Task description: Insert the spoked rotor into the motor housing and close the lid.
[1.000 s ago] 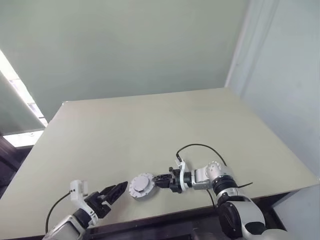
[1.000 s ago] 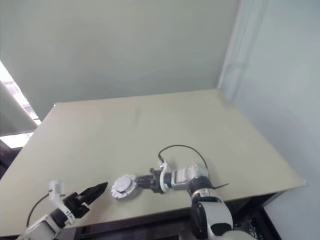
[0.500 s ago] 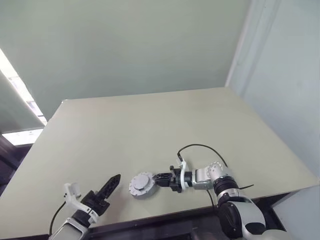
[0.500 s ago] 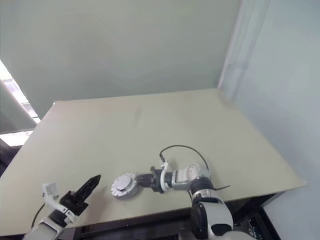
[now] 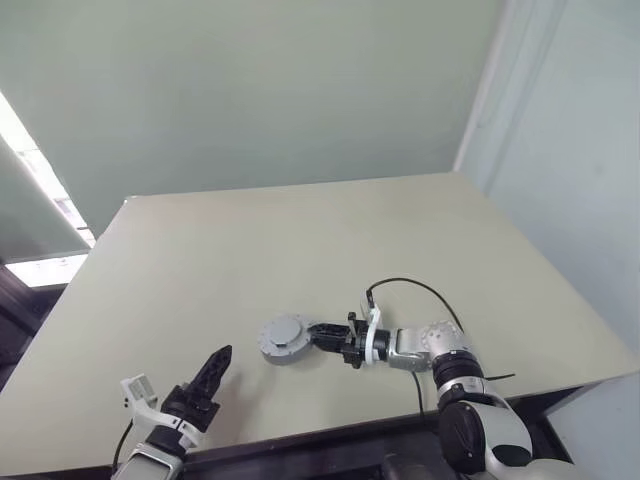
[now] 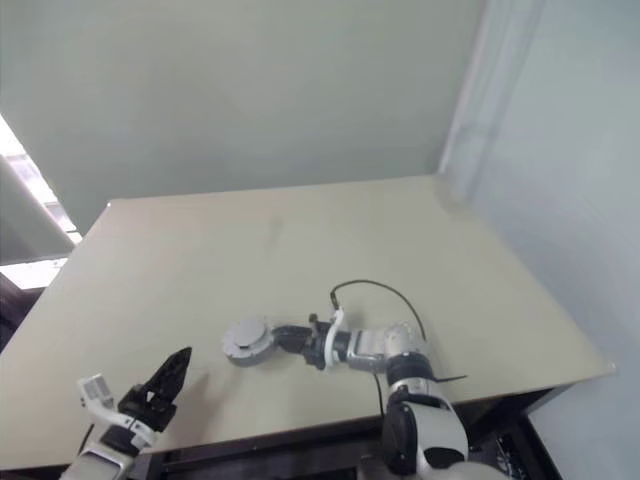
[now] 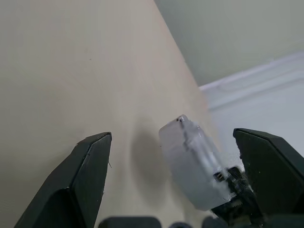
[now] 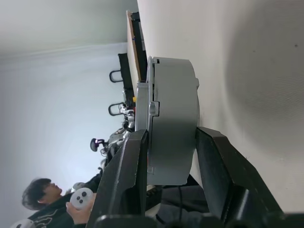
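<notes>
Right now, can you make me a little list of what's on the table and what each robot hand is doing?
table: pale beige top, wall behind it
housing: round grey casing, near the front edge, lid on top
right gripper: reaches in from the right, fingers shut on the housing's sides
left gripper: open, holding nothing, apart from the housing, near the table's front left
cable: black loop on the right wrist
person: in the background of the right wrist view, holding a controller

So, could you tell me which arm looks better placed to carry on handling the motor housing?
Right. The right gripper is already shut on the motor housing's edge, while the left gripper hangs open near the table's front edge, apart from it.
</notes>
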Robot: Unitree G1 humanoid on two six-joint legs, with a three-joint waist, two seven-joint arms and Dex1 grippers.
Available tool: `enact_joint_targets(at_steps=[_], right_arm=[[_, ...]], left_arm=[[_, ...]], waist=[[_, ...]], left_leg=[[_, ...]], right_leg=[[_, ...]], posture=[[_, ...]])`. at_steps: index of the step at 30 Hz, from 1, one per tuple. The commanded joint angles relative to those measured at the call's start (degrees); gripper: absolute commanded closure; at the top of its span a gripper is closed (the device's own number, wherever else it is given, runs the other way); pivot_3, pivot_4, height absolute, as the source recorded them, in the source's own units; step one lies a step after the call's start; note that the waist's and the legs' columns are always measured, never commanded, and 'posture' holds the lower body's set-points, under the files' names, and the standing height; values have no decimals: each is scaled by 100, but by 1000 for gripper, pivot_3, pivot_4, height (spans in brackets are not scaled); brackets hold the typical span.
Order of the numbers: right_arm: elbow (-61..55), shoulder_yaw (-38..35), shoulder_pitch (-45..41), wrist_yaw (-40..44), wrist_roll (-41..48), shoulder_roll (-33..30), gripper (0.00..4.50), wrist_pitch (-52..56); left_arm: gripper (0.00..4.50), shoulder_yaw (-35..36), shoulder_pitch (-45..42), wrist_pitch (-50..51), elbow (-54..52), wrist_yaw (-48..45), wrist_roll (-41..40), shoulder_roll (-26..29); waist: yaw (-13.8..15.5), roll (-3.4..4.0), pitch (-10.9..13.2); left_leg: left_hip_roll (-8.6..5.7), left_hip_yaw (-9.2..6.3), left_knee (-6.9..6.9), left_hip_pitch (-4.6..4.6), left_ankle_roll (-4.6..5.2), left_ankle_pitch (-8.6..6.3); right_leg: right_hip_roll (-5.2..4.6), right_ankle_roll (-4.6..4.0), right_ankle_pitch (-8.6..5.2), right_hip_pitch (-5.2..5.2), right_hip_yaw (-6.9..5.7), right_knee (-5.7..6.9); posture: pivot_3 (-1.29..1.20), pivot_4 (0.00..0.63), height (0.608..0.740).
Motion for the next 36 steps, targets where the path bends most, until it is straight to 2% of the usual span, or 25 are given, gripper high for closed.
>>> enact_joint_targets(at_steps=[1, 8, 13, 28, 31, 35, 36], right_arm=[[-437, 31, -114, 104, 427, 555, 3152, 118], [-584, 132, -96, 27, 534, 570, 3152, 178], [-659, 167, -123, -15, 612, 602, 3152, 208], [-811, 288, -121, -154, 778, 612, 3152, 263], [-804, 303, -128, -173, 788, 601, 3152, 257], [-814, 322, -121, -199, 802, 598, 3152, 258], [-822, 328, -117, -203, 808, 601, 3152, 263]], left_arm=[[101, -38, -220, -145, -202, 105, -430, -172], [101, -393, -332, 19, -140, 241, -753, -315], [101, -818, -439, 40, 135, 185, -546, -467], [101, -898, -904, -109, 765, 227, -460, -658], [705, -894, -931, -150, 797, 252, -430, -693], [2089, -904, -892, -158, 789, 242, -418, -708], [2254, -903, -876, -175, 783, 240, -401, -716]], waist=[[10, -2, 0], [1, -4, -2], [4, -4, -2], [4, -4, -2], [4, -4, -2], [5, -4, -2], [5, -4, -2]], left_leg=[[0, -2, 3, -2, 0, 0], [-2, 1, 9, -3, 0, 0], [-4, 1, 17, -4, 0, 0], [-4, -3, 50, -5, 1, 0], [-4, -3, 50, -5, 1, 0], [-4, -3, 51, -6, 1, 0], [-4, -3, 51, -6, 1, 0]], right_leg=[[0, 0, 0, 0, -2, 0], [2, 1, 1, 1, 2, 5], [2, 1, 1, 1, 2, 11], [7, 2, 2, 10, 2, 25], [7, 2, 2, 10, 3, 25], [7, 3, 2, 10, 3, 25], [7, 3, 2, 11, 3, 25]], posture=[[0, 0, 740], [0, 0, 740], [0, 0, 740], [0, 0, 740], [0, 0, 740], [0, 0, 740], [0, 0, 740]])
